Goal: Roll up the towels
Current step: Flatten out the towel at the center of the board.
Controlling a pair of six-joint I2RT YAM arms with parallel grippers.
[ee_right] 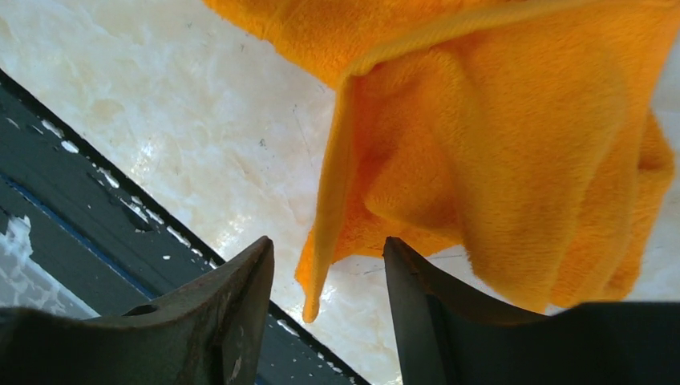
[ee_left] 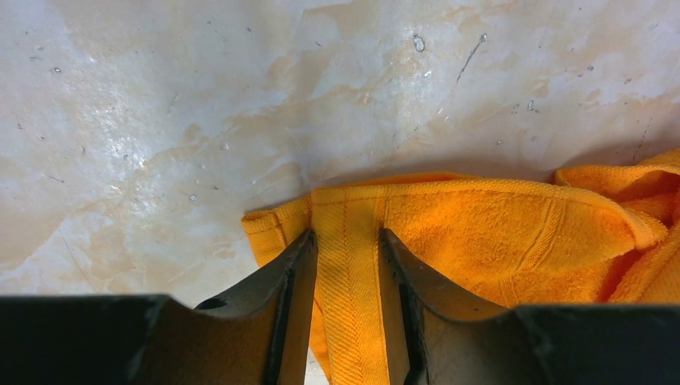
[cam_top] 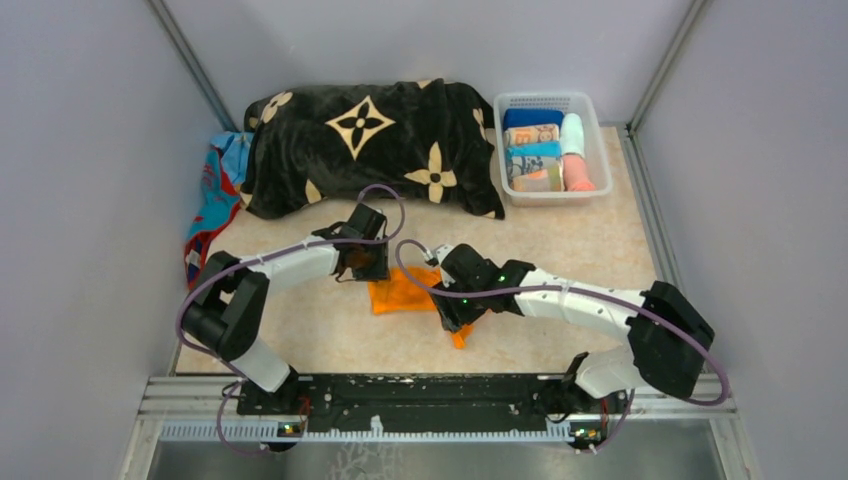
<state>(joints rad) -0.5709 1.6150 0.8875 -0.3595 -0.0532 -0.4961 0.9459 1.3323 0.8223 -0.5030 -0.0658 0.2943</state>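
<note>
Near the middle of the bench (cam_top: 580,250), between the two arms: an orange towel (cam_top: 402,294), rumpled and partly folded over itself, well short of a roll.

At the towel's left end, down low on the bench surface: the left hand (ee_left: 346,241), fingers part open over the hemmed band of the cloth. Band filling the whole gap between the two fingers, corner of the towel poking out just to the left of them.

At the towel's near right corner: the right hand (ee_right: 327,249), fingers apart. Between them, a drooping fold of orange plush with its thin hem hanging down into the gap. Daylight on the left side of the hem, so no pinch there. Below and to the left in that view, the dark rail at the near edge of the bench.

At the back of the bench: a big black blanket (cam_top: 370,150) with cream flowers, heaped. Peeking out at its left side, against the wall: a red-and-turquoise patterned towel (cam_top: 213,200), unrolled.

In the back right corner, just beside the blanket: a white basket (cam_top: 598,193), packed with rolled towels (cam_top: 532,150) in blue, patterned and pink, lying side by side.
</note>
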